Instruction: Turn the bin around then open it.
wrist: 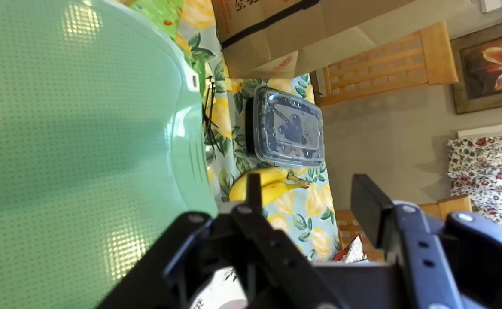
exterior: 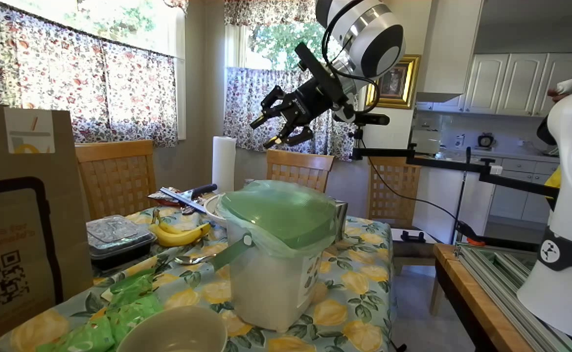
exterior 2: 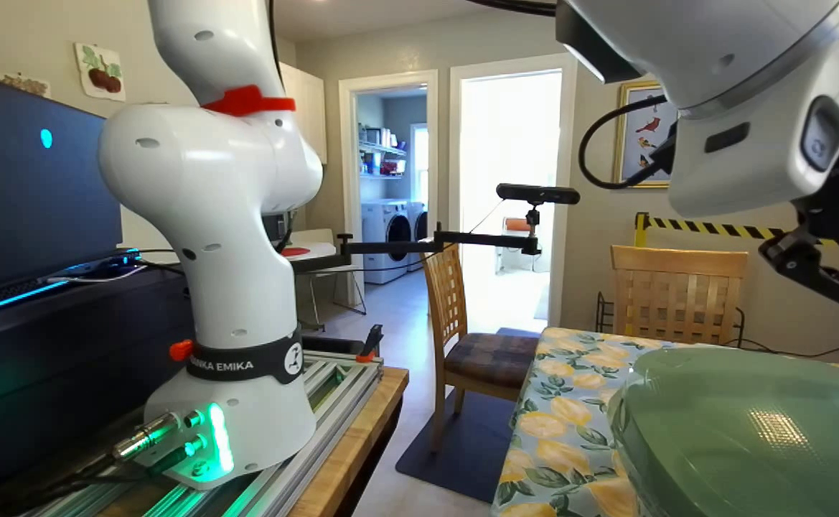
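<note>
The off-white bin (exterior: 266, 283) stands upright on the flowered tablecloth, its green lid (exterior: 286, 210) lying down over the top. A thin plastic liner bulges out around the rim, and a green handle (exterior: 231, 254) slants out from the side. The lid also shows large at the right of an exterior view (exterior 2: 756, 438) and fills the left of the wrist view (wrist: 83, 141). Above the bin and apart from it, my gripper (exterior: 264, 132) is open, nothing between its fingers. In the wrist view the gripper (wrist: 306, 189) has a wide gap, with table and bananas visible beyond.
Around the bin are a pale bowl (exterior: 178, 332), green bags (exterior: 119, 313), a spoon (exterior: 193, 259), bananas (exterior: 178, 234) and a lidded container (exterior: 117, 239). A tall paper bag (exterior: 26, 146) and a paper towel roll (exterior: 223, 164) also stand here. Chairs (exterior: 114, 171) line the table.
</note>
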Controlling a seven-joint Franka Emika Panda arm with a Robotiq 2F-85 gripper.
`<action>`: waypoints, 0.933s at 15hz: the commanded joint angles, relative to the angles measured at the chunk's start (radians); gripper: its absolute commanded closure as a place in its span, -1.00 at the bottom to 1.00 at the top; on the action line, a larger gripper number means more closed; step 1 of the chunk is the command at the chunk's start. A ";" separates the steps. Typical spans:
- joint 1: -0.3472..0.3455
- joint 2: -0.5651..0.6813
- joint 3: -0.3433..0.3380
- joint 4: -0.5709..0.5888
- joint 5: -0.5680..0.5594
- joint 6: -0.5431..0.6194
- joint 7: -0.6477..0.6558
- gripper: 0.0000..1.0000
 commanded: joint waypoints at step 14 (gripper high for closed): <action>0.065 -0.064 0.206 -0.281 -1.009 -0.215 0.488 -1.00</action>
